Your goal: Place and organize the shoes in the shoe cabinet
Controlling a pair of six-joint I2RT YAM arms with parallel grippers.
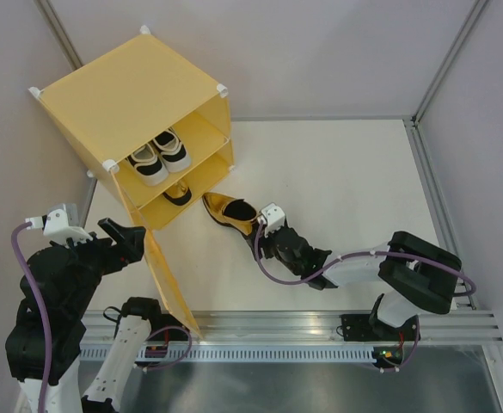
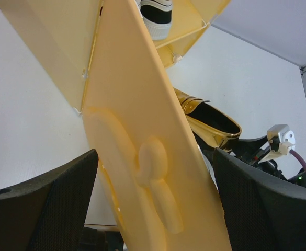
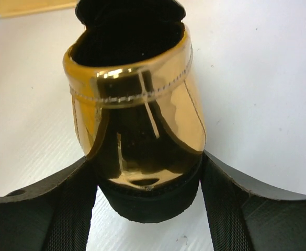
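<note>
**Shoes: one gold slip-on in my right pincer, three on the shelves of the shoe cabinet**

Nearest to me, the cabinet's door [image 1: 169,284] hangs swung out from the front of the shoe cabinet [image 1: 131,95], reaching back toward the arm bases. My left gripper [image 1: 131,237] sits at the upper part of that door, on the side facing away from the opening. On the left wrist camera the door [image 2: 137,104] fills the middle of the view, raised figure toward me, and the left gripper [image 2: 155,157] has its jaws spread wide, one finger on either side of the panel. I cannot tell whether either finger touches it.

A little farther out, on the open side of the door, the gold slip-on [image 1: 230,212] lies on the white table [image 1: 337,172] just in front of the cabinet's lower compartment, toe toward the cabinet. My right gripper [image 1: 260,231] has it by the heel. On the right wrist camera the shiny heel of the gold slip-on [image 3: 142,120] sits between the fingers, and both black fingers [image 3: 64,198] lie against the sides of its dark sole, so the right gripper [image 3: 146,159] is closed on this shoe.

Farther back, inside the cabinet, the second gold slip-on [image 1: 178,193] rests in the lower compartment near its front edge. Above it, on the inner shelf, the white-and-black sneakers [image 1: 169,148] stand side by side.
</note>
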